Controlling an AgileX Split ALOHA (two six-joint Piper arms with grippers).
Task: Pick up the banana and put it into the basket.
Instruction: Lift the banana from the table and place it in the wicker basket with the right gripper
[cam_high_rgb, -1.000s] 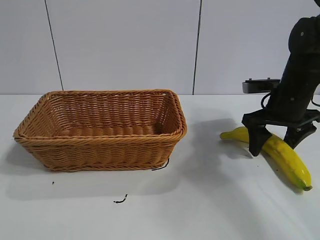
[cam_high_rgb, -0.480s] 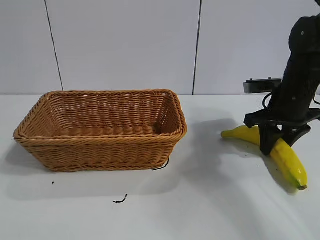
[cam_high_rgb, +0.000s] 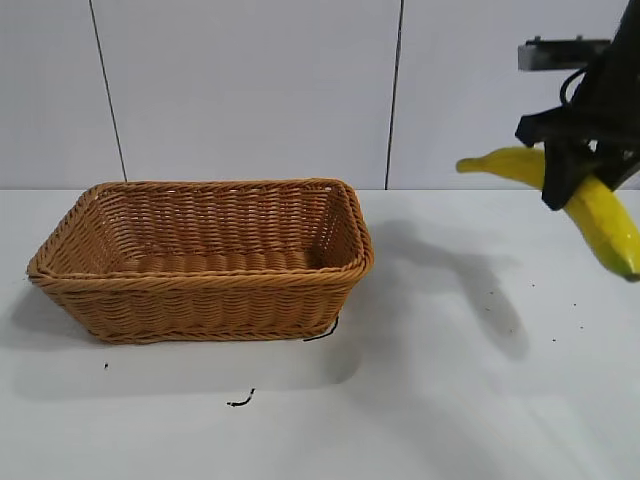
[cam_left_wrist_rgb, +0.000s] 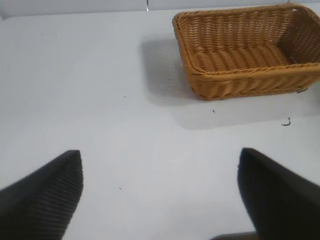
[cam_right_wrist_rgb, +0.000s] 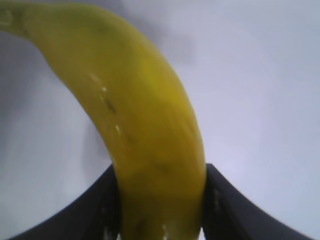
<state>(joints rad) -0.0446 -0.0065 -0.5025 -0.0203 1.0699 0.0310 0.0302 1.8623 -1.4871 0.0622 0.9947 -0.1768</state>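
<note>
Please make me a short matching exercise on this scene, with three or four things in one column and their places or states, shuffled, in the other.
Things:
1. banana
2. basket
3. right tool
4. left tool

States:
A. stands on the table with nothing in it
B. open, with nothing between its fingers
C. held in the air, clear of the table
D. shut on the fruit, up at the right of the exterior view

Pairs: 1-C, 2-A, 3-D, 4-B

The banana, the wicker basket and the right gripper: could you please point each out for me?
banana (cam_high_rgb: 606, 222): exterior view, on its yellow lower half below the grip.
wicker basket (cam_high_rgb: 205, 300): exterior view, on its near woven wall.
right gripper (cam_high_rgb: 572, 172): exterior view, between its fingertips, clamped on the banana.
</note>
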